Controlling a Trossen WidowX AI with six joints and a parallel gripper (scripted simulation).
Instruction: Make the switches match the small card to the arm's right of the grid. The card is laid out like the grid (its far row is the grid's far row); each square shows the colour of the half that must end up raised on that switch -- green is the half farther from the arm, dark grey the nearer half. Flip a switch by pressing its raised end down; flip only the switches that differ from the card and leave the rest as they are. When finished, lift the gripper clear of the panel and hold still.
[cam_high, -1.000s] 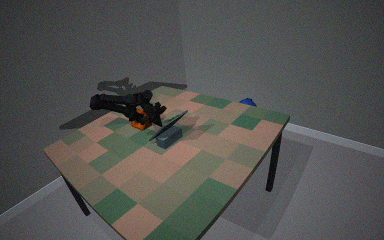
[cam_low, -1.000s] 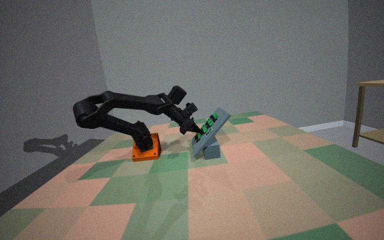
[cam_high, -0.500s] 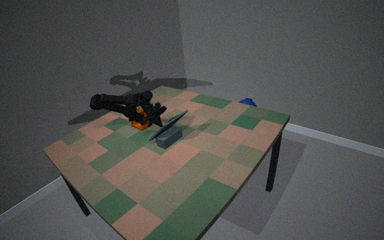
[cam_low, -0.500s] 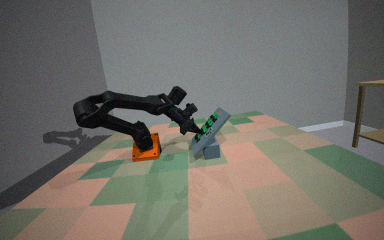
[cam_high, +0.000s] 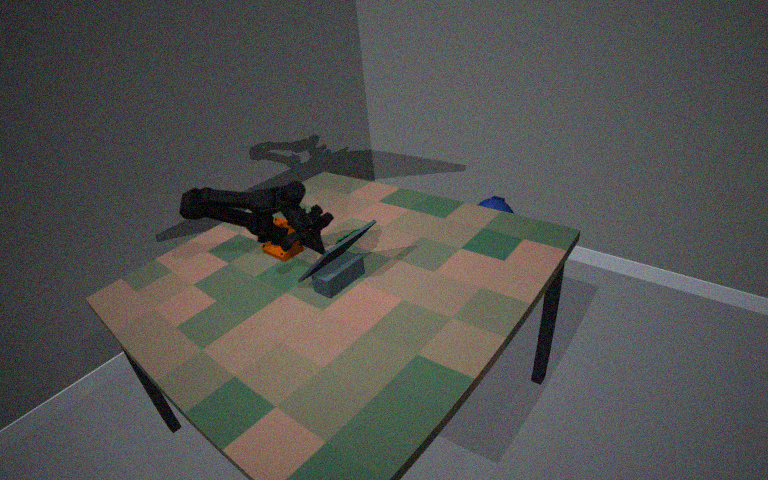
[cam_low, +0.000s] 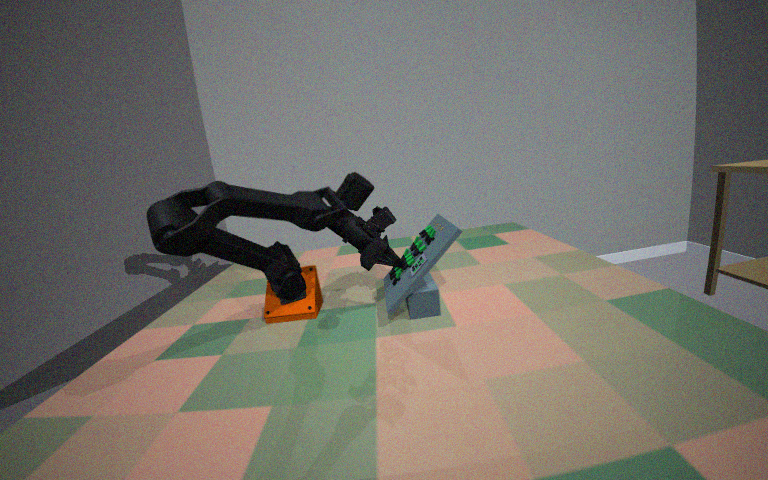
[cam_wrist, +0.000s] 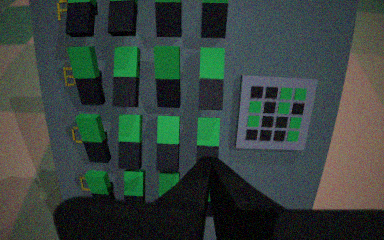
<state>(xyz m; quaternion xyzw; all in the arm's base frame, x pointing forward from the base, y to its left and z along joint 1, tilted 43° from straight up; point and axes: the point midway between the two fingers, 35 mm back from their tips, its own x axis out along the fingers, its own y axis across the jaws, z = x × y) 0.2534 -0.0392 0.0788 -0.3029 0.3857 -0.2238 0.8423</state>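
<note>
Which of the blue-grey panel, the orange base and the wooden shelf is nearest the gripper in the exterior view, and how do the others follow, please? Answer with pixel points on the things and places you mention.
1. Panel (cam_high: 317, 269) (cam_low: 396, 300) (cam_wrist: 280, 45), at the gripper's tip.
2. Base (cam_high: 274, 250) (cam_low: 291, 312), below the arm.
3. Shelf (cam_low: 718, 232), far right of the picture.
</note>
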